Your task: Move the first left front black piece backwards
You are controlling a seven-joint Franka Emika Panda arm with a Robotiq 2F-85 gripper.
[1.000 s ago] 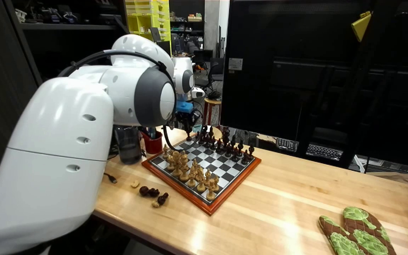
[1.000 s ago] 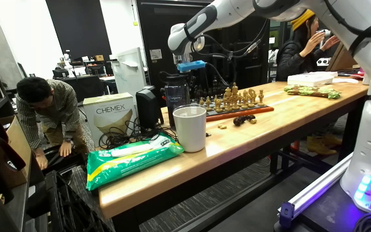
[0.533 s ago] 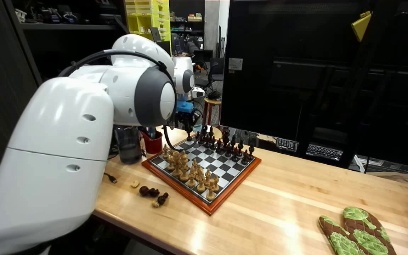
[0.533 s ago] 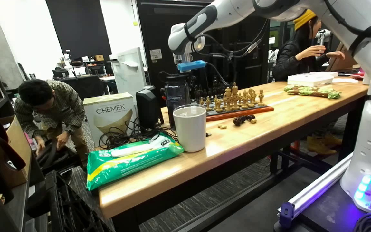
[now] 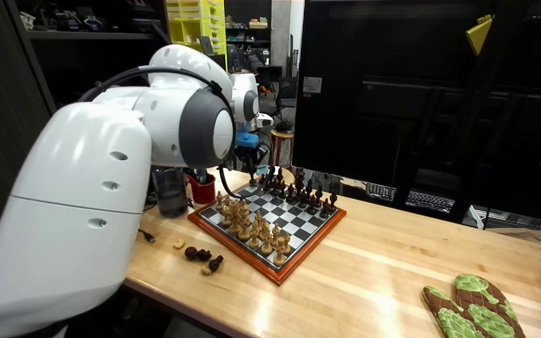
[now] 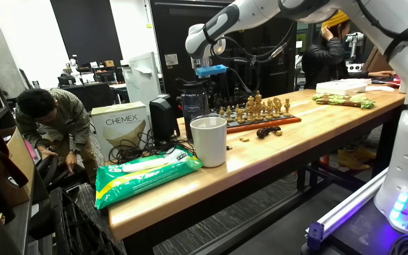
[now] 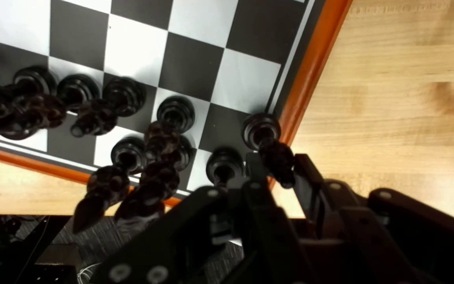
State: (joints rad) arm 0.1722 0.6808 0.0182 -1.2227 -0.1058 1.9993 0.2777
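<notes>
Black piece held in the pincer at the edge of the chessboard

Wrist view: best look by far. One pincer, jaws snug on either side of one black piece, so yeah, it's gripping it. The base shows over the border by the orange rim; can't tell if it touches. I get at least nine dark pieces counting that one, but the left clump overlaps too much for an exact number.

In an exterior view: at least ten pale pieces stand on the board, overlapping again. On the surface beside it are what look like two dark pieces lying flat, two small pale bits and, well apart, one oven mitt. Only this angle gives me one red cup, two keyboards and some yellow-green shelves at the back.

In an exterior view: one white cup, one green packet and one Chemex box, seen only here. Same for one bending man and one yellow-hatted person. One dark bottle shows in both exterior views. The surface is pale wood on a dark frame, grey carpet underneath.
</notes>
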